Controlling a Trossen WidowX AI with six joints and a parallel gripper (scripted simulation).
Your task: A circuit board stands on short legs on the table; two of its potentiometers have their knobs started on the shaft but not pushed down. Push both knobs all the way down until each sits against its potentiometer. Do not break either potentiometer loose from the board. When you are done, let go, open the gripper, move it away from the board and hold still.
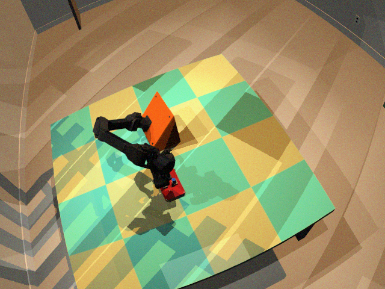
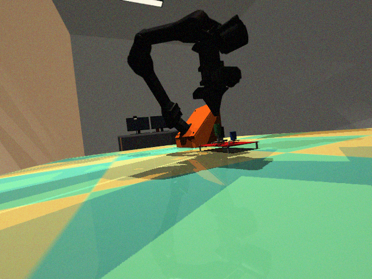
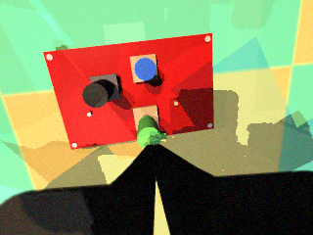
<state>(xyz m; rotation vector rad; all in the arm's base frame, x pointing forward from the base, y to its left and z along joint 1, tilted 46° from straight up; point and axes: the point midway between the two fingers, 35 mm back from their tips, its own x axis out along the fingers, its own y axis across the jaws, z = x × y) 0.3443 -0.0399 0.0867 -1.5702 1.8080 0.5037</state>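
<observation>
The red circuit board (image 1: 178, 190) (image 2: 246, 143) (image 3: 191, 59) stands on short legs. A green knob (image 2: 217, 129) (image 3: 148, 137) stands tall over a tan potentiometer at one long edge; its top is higher than that of the blue knob (image 1: 173, 179) (image 2: 233, 136) (image 3: 145, 69), which sits over another tan potentiometer. A black knob (image 3: 95, 93) stands over a grey base. Whether each knob touches its potentiometer is too small to tell. My gripper (image 2: 217, 115) (image 3: 154, 151) is shut and empty, pointing down, its tips just above the green knob's top in the exterior view.
The orange wedge-shaped block (image 1: 159, 119) (image 2: 198, 122) stands behind the board, beside the arm's base. The black arm (image 1: 124, 146) (image 2: 174, 31) arches over the table (image 1: 267, 214). Patchy shadows fall across the board and tabletop.
</observation>
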